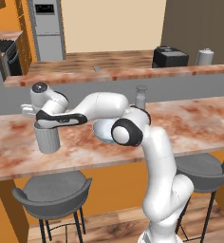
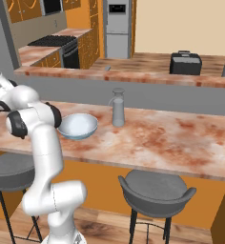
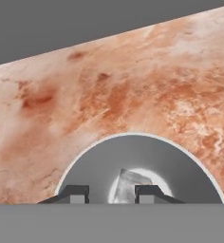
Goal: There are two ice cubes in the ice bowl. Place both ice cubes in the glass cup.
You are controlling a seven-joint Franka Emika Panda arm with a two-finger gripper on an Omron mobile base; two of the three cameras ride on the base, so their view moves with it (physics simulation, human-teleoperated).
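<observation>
Gripper tips sit at the bottom of the hand view, looking straight down into the cup, which stands on the counter. One ice cube shows tilted btwn the tips, overlapping the right-hand one. There's a gap to the other tip, so jaws are partly apart. Can't tell if the cube is pinched or already lying on the cup floor.

In the left base view the hand hangs right over the cup's mouth. The bowl is just beside the arm's elbow, near a bottle. Can't make out a cube in the bowl from here.

Step, prob.: drop-off over the cup. Next, if the cube's in the grip, spread the jaws w/o shifting sideways. Then lift clear of the rim and swing back to the bowl to check for a cube there.
</observation>
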